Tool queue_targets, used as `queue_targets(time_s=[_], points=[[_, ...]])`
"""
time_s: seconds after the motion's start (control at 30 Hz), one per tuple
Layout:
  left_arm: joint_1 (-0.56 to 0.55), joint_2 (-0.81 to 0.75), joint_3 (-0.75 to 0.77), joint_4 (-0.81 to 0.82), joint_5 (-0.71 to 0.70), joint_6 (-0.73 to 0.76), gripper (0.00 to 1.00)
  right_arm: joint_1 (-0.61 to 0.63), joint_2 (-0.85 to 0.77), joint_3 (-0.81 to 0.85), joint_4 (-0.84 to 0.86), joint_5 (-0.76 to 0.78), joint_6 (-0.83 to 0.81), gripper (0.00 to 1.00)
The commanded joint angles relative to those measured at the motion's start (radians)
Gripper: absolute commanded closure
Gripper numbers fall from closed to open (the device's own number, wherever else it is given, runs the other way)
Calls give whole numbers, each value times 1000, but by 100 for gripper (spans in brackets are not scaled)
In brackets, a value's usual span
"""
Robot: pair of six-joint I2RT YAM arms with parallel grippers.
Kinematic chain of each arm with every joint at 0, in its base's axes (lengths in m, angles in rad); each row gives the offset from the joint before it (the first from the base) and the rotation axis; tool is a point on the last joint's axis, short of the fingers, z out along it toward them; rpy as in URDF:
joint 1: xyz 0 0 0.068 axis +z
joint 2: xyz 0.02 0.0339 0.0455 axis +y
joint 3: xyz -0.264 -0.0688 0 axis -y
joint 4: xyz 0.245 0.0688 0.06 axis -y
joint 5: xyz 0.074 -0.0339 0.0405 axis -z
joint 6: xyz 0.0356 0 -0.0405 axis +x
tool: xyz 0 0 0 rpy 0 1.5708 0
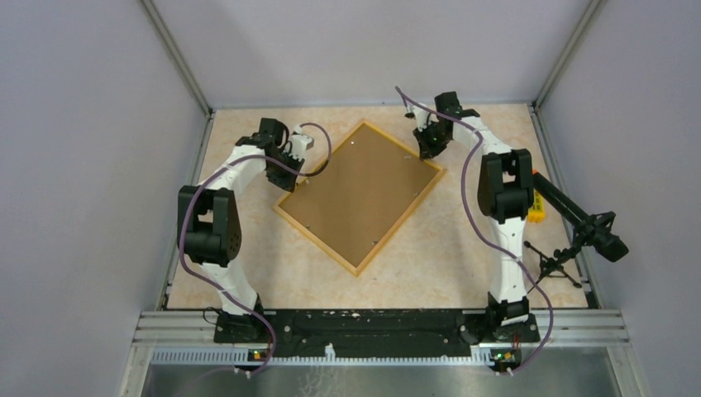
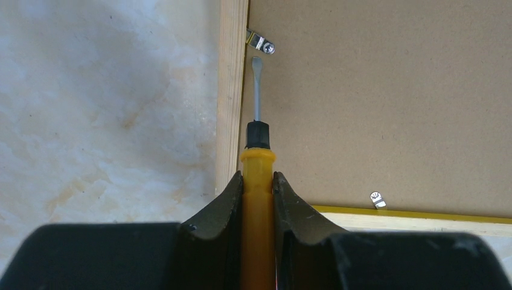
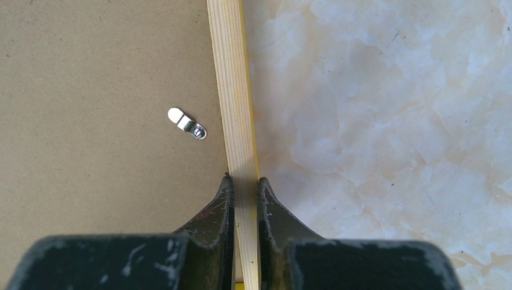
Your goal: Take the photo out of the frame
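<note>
The photo cannot be seen: the frame [image 1: 360, 194] is laid face down on the surface [image 1: 463, 256], turned cornerwise, with its brown back panel uppermost. A screwdriver [image 2: 258, 175] with a yellow handle is clamped between the left fingers [image 2: 220, 208], which hide its lower handle. The flat blade is held along the inside of the wooden rim [image 3: 232, 90], its tip just short of a metal clip [image 2: 261, 42]. Whether it touches the panel cannot be told. The right fingers [image 3: 217, 211] are closed on the rim at the far right edge. Marbled surface is seen on every side of the frame.

One frame [image 1: 360, 197], one screwdriver [image 2: 258, 181], several clips [image 2: 261, 42] [image 2: 378, 200] [image 3: 187, 123], two arms [image 1: 216, 223] [image 1: 504, 190].
</note>
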Motion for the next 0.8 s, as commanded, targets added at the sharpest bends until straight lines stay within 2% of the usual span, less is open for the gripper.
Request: queue_targets(time_s=[0.0,0.23,0.33,0.57,0.77], points=[[-1,30,0,50,30,-22,100,24,10,-63,-129,33,10,100],[-4,62,21,63,53,-13,100,34,8,-68,-129,42,-24,100],[-12,68,29,58,59,59,100,36,4,-75,-125,39,-45,100],[-42,44,12,95,-51,197,100,37,10,-70,-121,44,-71,100],[-63,85,75,19,-66,286,100,37,26,-44,-136,49,-73,100]])
